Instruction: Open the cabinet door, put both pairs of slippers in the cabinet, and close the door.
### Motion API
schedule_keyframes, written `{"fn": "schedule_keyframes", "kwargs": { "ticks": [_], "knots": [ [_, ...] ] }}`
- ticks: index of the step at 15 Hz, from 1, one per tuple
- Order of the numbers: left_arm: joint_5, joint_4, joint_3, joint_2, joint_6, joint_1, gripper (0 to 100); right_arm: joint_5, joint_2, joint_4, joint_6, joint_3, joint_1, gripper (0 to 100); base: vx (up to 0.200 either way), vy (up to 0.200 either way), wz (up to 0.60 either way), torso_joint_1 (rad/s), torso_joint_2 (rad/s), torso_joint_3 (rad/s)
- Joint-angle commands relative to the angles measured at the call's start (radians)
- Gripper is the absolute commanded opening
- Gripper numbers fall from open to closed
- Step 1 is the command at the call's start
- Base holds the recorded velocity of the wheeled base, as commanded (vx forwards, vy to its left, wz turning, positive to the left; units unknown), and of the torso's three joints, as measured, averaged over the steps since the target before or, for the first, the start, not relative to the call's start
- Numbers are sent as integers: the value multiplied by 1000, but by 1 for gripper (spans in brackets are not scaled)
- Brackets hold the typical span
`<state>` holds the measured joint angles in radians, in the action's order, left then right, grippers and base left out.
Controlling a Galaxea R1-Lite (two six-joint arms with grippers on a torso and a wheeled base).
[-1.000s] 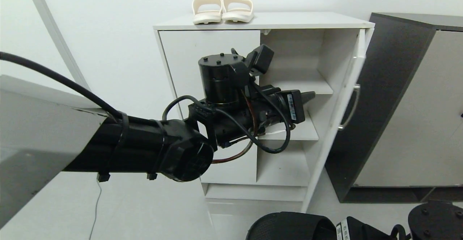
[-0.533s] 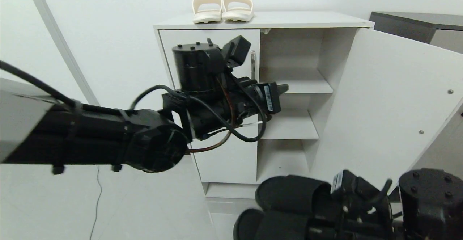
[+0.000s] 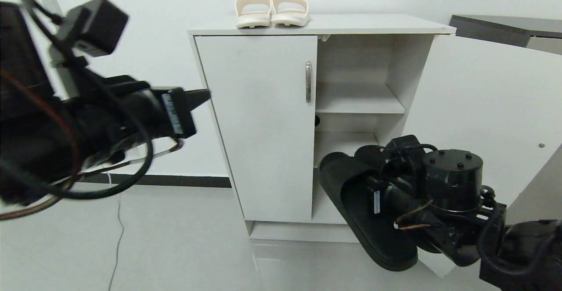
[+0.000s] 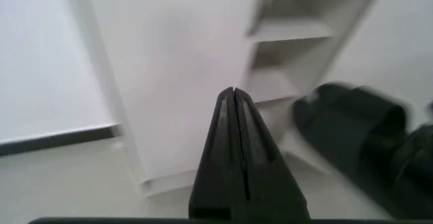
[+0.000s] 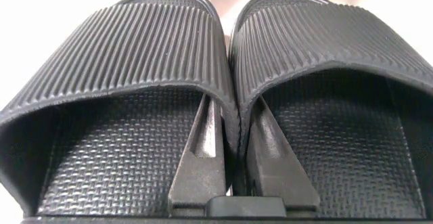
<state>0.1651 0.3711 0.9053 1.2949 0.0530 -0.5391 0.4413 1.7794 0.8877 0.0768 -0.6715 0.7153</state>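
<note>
Both black slippers [image 5: 149, 55] are pinched together by the right gripper [image 5: 235, 136], one finger under each strap; advance them level into the cabinet [image 3: 254, 120] opening just ahead, clear of the closed, empty left gripper [image 4: 234, 99].

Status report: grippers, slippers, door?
Left gripper shut, empty, left of cabinet. Right gripper shut on black slippers, before open compartment. Right-hand door open; cream slippers on top. No obstruction seen.

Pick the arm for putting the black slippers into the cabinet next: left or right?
Right. The right gripper is shut on the black slippers just in front of the open side of the cabinet. The left gripper is shut, empty, out past the closed door.
</note>
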Motion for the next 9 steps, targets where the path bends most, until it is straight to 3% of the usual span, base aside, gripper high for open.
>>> {"fn": "schedule_keyframes", "kwargs": {
  "ticks": [1, 3, 6, 8, 9],
  "knots": [
    [183, -49, -255, -368, -65, 59, 0, 48, 117, 65, 1, -45, -42, 0, 0, 0, 0, 0, 0, 0],
    [189, -61, -367, -528, -64, 246, 0, 50, 121, 76, -3, -46, -47, 0, 0, 0, 0, 0, 0, 0],
    [183, -118, -464, -704, -59, 458, 0, 51, 123, 76, -8, -45, -43, 0, 0, 0, 0, 0, 0, 0],
    [182, -126, -529, -784, -58, 530, 0, 53, 123, 77, -8, -43, -42, 0, 0, 0, 0, 0, 0, 0],
    [180, -126, -576, -829, -58, 539, 0, 53, 123, 77, -8, -43, -40, 0, 0, 0, 0, 0, 0, 0]
  ]
}}
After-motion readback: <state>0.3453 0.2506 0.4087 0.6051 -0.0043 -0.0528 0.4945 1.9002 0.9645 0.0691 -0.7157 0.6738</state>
